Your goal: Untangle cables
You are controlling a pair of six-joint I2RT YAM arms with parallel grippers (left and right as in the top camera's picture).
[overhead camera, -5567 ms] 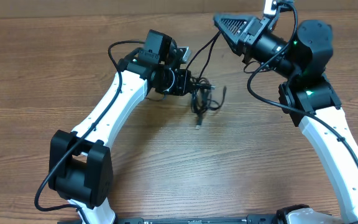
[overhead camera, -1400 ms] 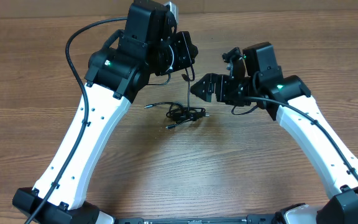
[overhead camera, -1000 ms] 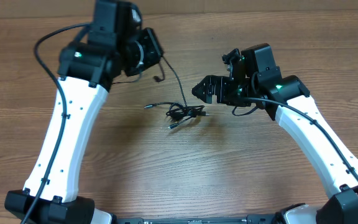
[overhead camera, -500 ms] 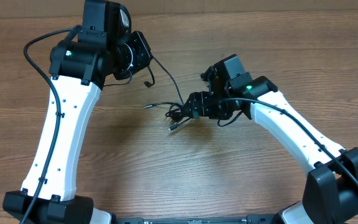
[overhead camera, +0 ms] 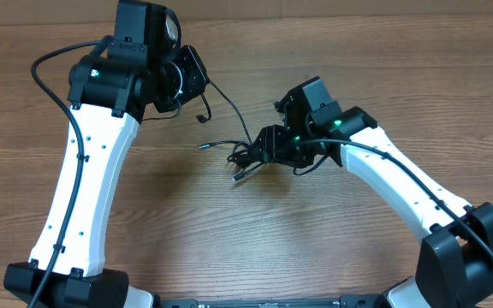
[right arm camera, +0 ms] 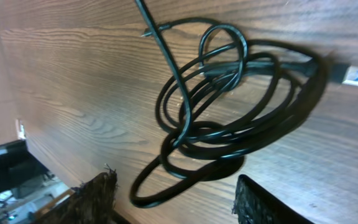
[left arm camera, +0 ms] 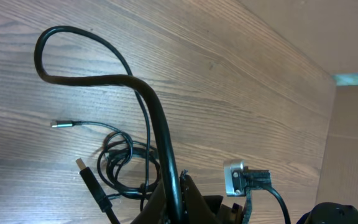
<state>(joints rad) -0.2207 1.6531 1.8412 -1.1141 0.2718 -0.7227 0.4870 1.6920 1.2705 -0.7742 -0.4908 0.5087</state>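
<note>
Left gripper [overhead camera: 193, 79] is clamped shut on one cable strand [overhead camera: 229, 109], held up off the table [overhead camera: 255, 248] at about 10 o'clock from the knot [overhead camera: 248, 156]. That strand drops from the jaws toward 4 o'clock and runs into the knot. A short tail with a plug [overhead camera: 202, 115] hangs just below the grip.

Right gripper [overhead camera: 264, 147] sits at the knot's 3 o'clock edge with jaws apart, straddling the coils. On my right wrist cam the fingers [right arm camera: 98, 193] stand either side of the lowest loop, with no pinch on it.

Knot lies on the wood near table centre, several loops overlapped. One thin lead with a silvery tip [overhead camera: 202, 146] sticks out toward 9 o'clock. A second plug end [overhead camera: 237, 174] points to 7 o'clock.
</note>
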